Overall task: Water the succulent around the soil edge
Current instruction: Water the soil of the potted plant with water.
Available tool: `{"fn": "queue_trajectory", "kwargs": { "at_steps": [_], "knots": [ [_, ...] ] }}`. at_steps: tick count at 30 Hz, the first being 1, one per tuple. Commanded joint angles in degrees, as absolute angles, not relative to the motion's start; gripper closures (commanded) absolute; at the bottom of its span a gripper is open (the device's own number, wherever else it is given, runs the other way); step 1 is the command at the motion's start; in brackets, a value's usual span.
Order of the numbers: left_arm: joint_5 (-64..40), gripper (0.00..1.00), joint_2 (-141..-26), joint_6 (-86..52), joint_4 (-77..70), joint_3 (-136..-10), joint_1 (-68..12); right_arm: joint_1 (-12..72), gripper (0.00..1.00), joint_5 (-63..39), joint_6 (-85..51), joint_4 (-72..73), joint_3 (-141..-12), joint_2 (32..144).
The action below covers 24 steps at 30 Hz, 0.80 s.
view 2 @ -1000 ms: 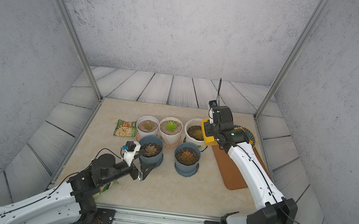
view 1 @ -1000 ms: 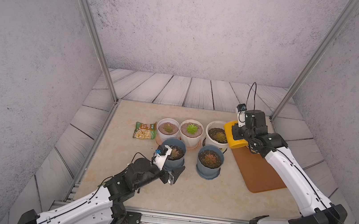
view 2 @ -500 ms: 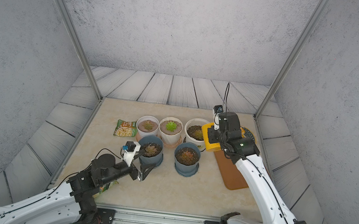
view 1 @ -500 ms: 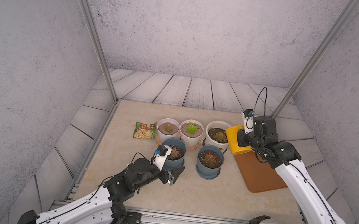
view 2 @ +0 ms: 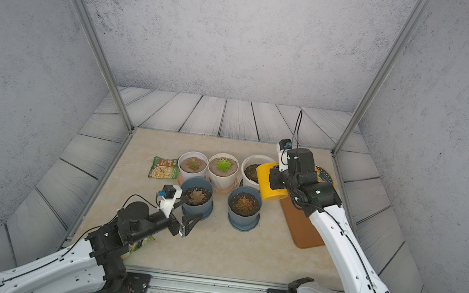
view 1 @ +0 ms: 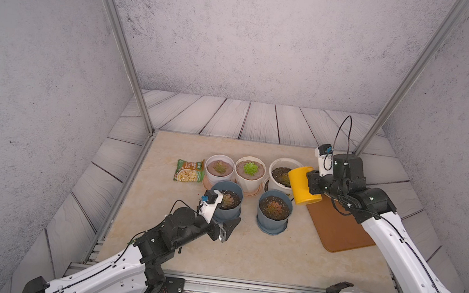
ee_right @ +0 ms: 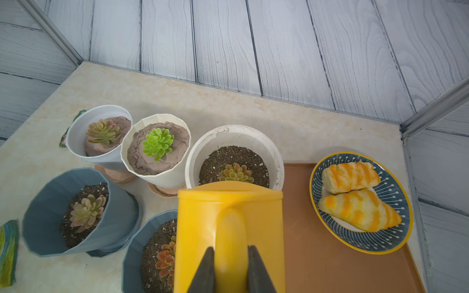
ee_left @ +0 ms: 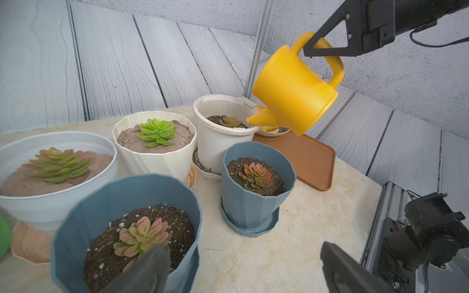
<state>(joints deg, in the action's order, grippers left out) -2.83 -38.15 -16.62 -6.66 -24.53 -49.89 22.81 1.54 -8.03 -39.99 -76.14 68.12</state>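
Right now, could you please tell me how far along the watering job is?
Done: the right tool is shut on the handle of the watering can, which is in the air, clear of the tray. In hand: the can is tipped, its spout at the rim of the white pot with dark soil; no water shows. Left: pouring around that soil's edge.
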Motion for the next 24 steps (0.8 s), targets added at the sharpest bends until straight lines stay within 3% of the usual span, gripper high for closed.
{"fn": "queue_trajectory", "kwargs": {
  "at_steps": [1,24],
  "knots": [
    [-2.9,0.02,-38.0,-17.0,-7.4,-25.7,-49.5,22.7,1.00,-1.4,-9.8,-38.7,-77.0,68.6],
    [-2.7,0.02,-39.7,-16.7,-7.5,-26.2,-49.5,22.7,1.00,-5.1,-12.9,-26.0,-80.6,78.6]
  ]
}}
